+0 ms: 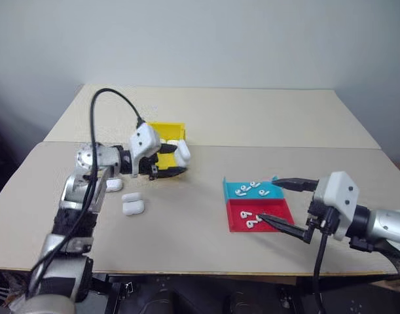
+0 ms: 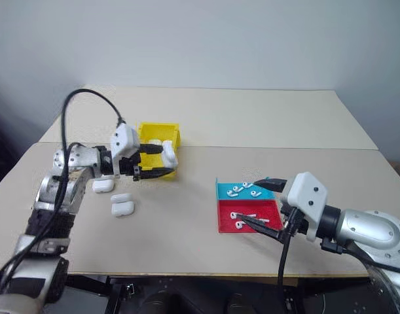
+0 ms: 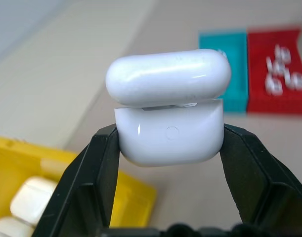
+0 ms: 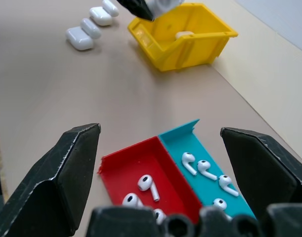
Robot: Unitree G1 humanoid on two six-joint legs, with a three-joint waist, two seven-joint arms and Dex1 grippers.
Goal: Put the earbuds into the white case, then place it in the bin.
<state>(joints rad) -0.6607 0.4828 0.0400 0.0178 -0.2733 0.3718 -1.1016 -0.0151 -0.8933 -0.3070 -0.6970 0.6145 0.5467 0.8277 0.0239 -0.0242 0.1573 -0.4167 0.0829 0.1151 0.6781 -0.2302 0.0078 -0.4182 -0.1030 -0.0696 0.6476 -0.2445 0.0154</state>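
On my left side, my left gripper (image 1: 175,162) reaches level over the table (image 1: 186,222), beside the yellow bin (image 1: 168,128). Its fingers (image 3: 99,168) press the white case (image 3: 169,136) from both sides; the lid stands a little open. At right, my right gripper (image 1: 283,204) hangs wide open around the tray (image 1: 234,226) holding earbuds (image 1: 247,190).

Glossy white plastic case (image 3: 169,123)

a lab or test room: bare beige tables (image 1: 252,111) against a plain wall (image 1: 206,39) (no furnishings).
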